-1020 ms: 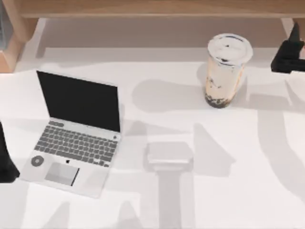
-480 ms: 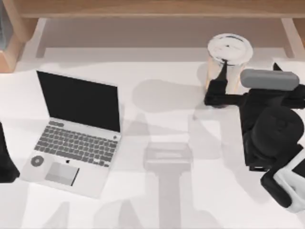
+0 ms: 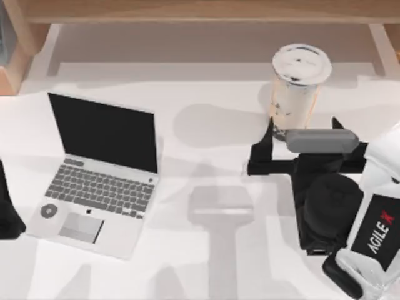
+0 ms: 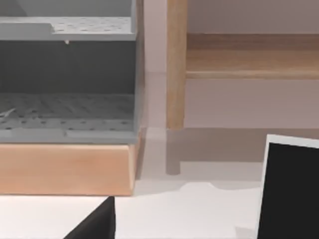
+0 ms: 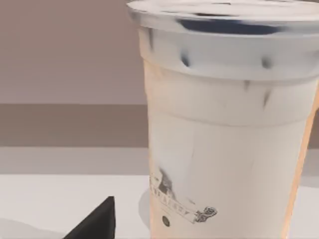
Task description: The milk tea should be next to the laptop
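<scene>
The milk tea stands at the table's far right, well apart from the laptop. Our right gripper, fingers spread, sits beside its base; carrying remains.

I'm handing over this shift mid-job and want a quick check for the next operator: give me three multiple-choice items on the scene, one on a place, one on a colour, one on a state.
1. Where does the milk tea stand?
A. far right of the table
B. on the keyboard
C. near left corner

2. What colour is the cup's lid?
A. red
B. white
C. green

3. How is the laptop?
A. shut flat
B. upside down
C. open, screen up

Answers:
1 A, the top view shows it far right, well apart from the laptop, with the right gripper at its base.
2 B, the round lid is white.
3 C, the black screen stands above the grey keyboard.
The left arm is parked at the table's left edge.
</scene>
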Robot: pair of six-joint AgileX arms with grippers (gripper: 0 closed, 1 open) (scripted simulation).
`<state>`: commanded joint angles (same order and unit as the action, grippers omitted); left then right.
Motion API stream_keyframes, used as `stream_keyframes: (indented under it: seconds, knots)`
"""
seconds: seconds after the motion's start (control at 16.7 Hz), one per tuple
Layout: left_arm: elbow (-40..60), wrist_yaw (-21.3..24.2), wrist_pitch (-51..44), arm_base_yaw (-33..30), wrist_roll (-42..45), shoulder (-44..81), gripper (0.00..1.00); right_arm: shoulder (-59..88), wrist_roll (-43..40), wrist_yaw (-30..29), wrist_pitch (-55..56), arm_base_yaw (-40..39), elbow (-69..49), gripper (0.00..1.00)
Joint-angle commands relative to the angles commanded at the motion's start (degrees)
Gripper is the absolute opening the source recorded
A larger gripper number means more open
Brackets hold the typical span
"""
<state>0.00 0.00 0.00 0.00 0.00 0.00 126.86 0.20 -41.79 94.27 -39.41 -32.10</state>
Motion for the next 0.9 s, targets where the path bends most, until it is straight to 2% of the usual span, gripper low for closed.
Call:
stream_keyframes:
  seconds: [0.3, 0.66, 0.9]
  knots:
    - [0.0, 0.0, 0.0, 0.0, 0.0, 0.0, 1.00, 0.3, 0.0, 0.7, -0.8, 0.8, -0.9, 1.00]
    - [0.0, 0.0, 0.0, 0.0, 0.0, 0.0, 1.00, 3.8, -0.1, 7.1, -9.3, 7.1, -13.7, 1.00]
    - [0.0, 0.0, 0.0, 0.0, 0.0, 0.0, 1.00, 4.4, -0.1, 8.5, -11.2, 8.5, -15.8, 1.00]
